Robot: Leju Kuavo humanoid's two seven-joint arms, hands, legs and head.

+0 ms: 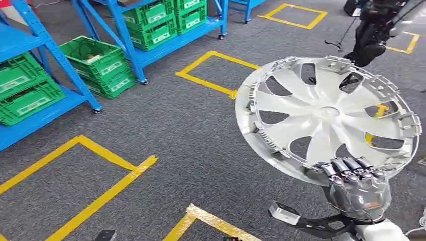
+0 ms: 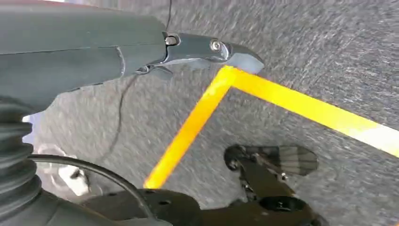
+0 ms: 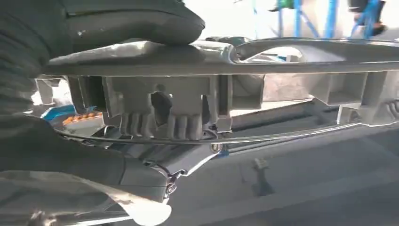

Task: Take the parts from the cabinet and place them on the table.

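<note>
A silver wheel cover (image 1: 326,116) with curved spokes is held up in front of me at the right, its clipped back side facing me. My right hand (image 1: 357,186) grips its lower rim, dark fingers curled over the edge. In the right wrist view the thick thumb (image 3: 136,21) presses on the cover's rim (image 3: 263,59), with the fingers (image 3: 117,169) underneath it. My left hand (image 2: 141,44) hangs over the grey carpet, its fingers stretched out straight and holding nothing.
Blue shelving (image 1: 47,55) with green crates (image 1: 100,65) stands at the left and back. Yellow tape lines (image 1: 100,196) mark squares on the carpet. A dark machine (image 1: 374,30) stands at the far right.
</note>
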